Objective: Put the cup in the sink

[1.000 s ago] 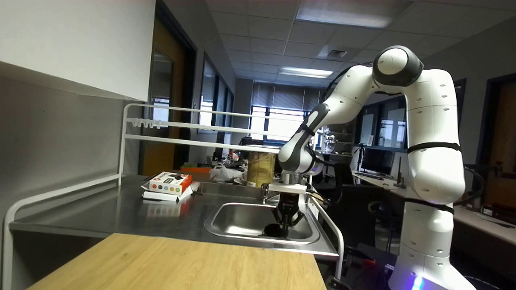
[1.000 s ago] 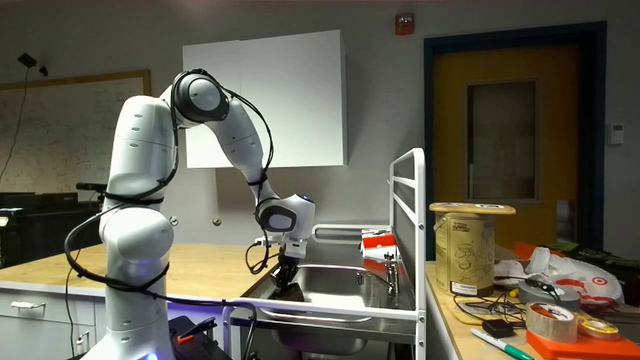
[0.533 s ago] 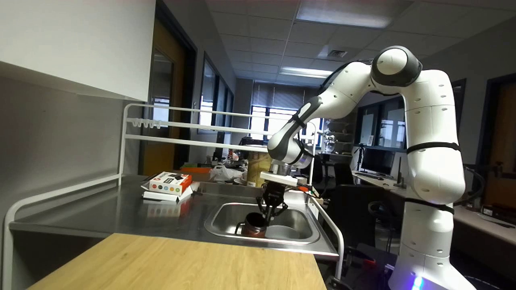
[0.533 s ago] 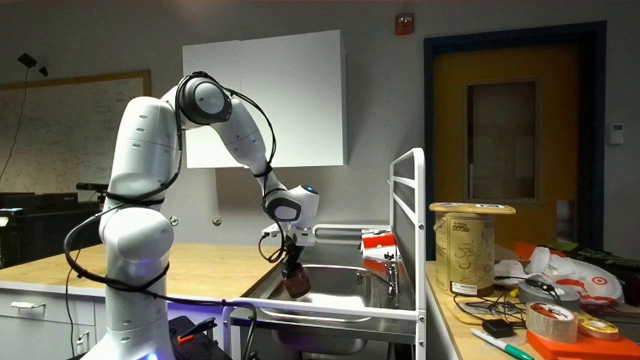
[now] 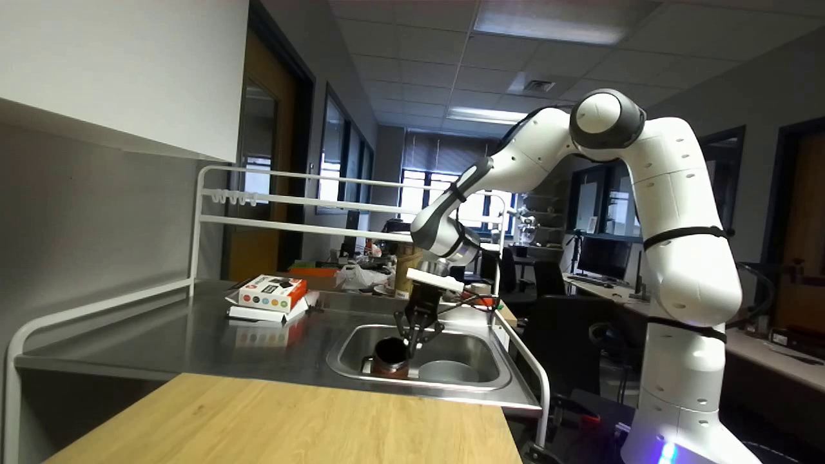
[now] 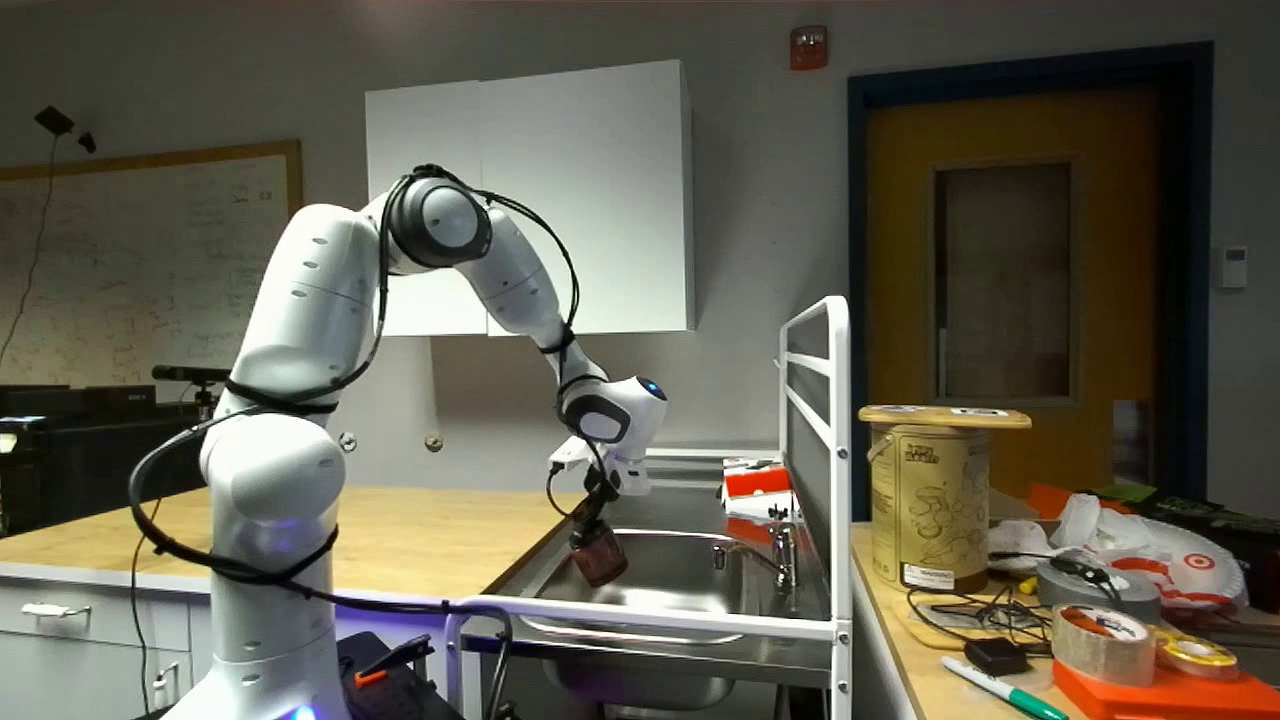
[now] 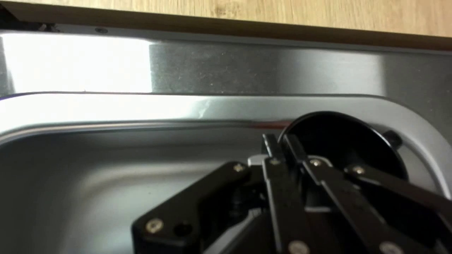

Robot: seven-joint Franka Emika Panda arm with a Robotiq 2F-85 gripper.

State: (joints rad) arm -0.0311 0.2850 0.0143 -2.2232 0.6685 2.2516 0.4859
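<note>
Okay, I'm pinching the cup point(image 7: 335, 139) by its wall, claw point(image 7: 281, 141) nearly closed; cup's hanging tilted at my 3 o'clock in wrist view, over the sink point(image 7: 116, 151). Counting one cup, one sink.

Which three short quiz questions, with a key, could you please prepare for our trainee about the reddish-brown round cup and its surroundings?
1. Multiple choice: where does the black jointed claw grip the reddish-brown round cup?
(a) at its handle
(b) at its rim
(c) at its base

2. True or false: the cup stands upright.

3. Fill in the gap: a curved silver ____ stands beside the rectangular stainless-steel sink.

Key:
1. b
2. False; the cup hangs tilted from the claw.
3. tap
</note>
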